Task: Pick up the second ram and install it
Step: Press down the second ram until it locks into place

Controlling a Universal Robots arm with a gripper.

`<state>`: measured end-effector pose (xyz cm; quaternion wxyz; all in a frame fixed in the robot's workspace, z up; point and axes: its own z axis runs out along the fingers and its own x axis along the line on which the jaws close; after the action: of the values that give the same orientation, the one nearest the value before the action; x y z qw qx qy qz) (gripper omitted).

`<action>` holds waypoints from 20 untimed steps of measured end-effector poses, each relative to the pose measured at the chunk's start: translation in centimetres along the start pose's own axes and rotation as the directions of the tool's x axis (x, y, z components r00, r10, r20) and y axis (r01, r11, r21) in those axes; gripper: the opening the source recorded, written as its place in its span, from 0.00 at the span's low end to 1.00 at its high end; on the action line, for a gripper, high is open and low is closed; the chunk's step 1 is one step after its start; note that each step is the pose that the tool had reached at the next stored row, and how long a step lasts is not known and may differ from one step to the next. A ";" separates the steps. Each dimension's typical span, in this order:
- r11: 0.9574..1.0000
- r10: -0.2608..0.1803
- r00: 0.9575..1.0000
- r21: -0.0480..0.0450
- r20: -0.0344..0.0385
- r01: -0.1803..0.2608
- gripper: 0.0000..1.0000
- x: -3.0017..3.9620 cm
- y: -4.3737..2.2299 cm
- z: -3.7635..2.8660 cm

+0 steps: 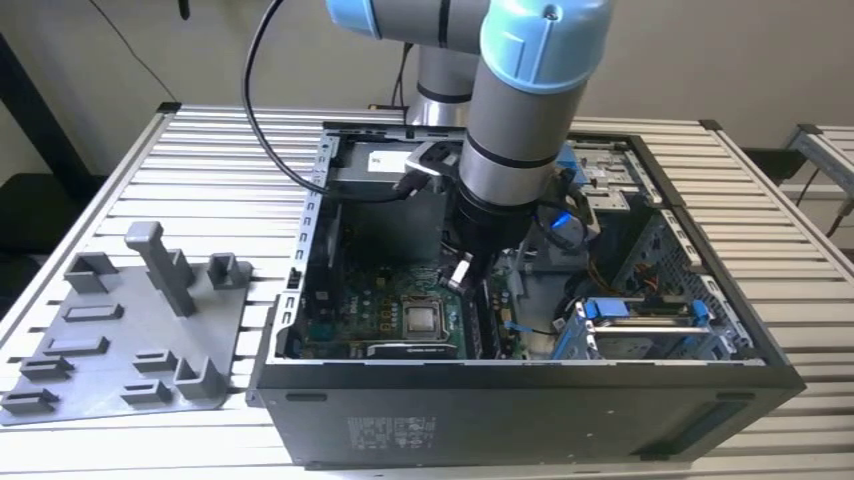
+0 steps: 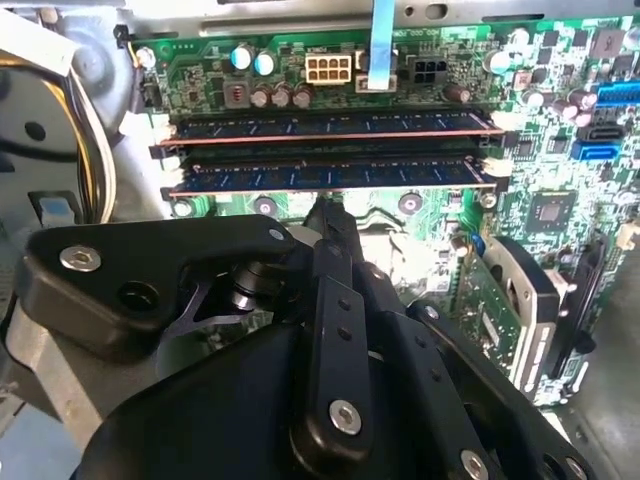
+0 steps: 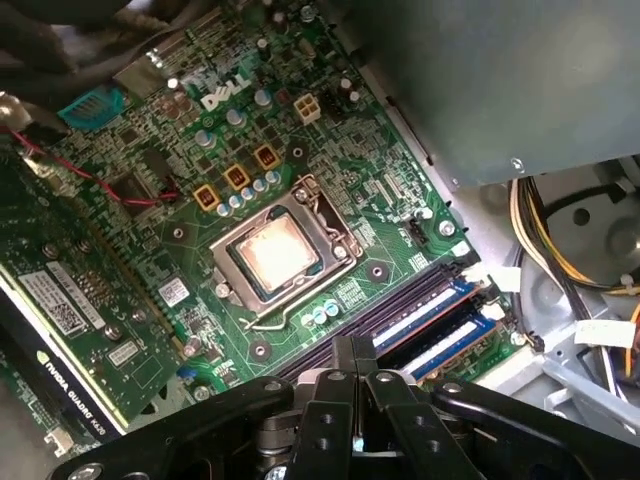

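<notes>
Two long blue ram strips sit side by side in the motherboard's slots. In the second wrist view the ram (image 2: 330, 173) nearer my gripper lies seated between its white end latches, with the other strip (image 2: 330, 126) just beyond it. My gripper (image 2: 331, 214) hangs right beside the nearer ram's long edge; its black fingers are shut, with nothing seen between them. The first wrist view shows the gripper (image 3: 352, 350) by the middle of the slots, with both blue strips (image 3: 432, 325) running away from it. In the exterior view the gripper (image 1: 461, 270) reaches down inside the open computer case (image 1: 534, 385).
The bare processor lies beside the slots, and a graphics card (image 3: 60, 330) stands past it. Yellow and black cable bundles (image 3: 545, 225) run along the case wall. Light-blue drive-bay clips (image 1: 643, 310) sit at the exterior view's right. A grey fixture tray (image 1: 120, 340) lies outside the case on the slatted table.
</notes>
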<state>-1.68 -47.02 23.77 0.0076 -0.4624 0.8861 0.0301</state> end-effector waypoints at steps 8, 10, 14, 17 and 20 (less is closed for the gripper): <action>0.997 -0.073 0.997 -0.003 -0.003 0.073 0.11 0.00 0.00 0.00; 0.995 -0.100 0.995 -0.004 -0.004 0.100 0.11 0.00 0.00 0.00; 0.985 -0.172 0.985 -0.006 -0.007 0.172 0.11 0.00 0.00 0.00; 0.974 -0.225 0.974 -0.007 -0.007 0.225 0.11 0.00 0.00 0.01; 0.961 -0.275 0.961 -0.004 -0.007 0.275 0.11 0.00 0.00 0.00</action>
<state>-1.68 -47.02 23.77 0.0075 -0.5811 0.8133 0.0283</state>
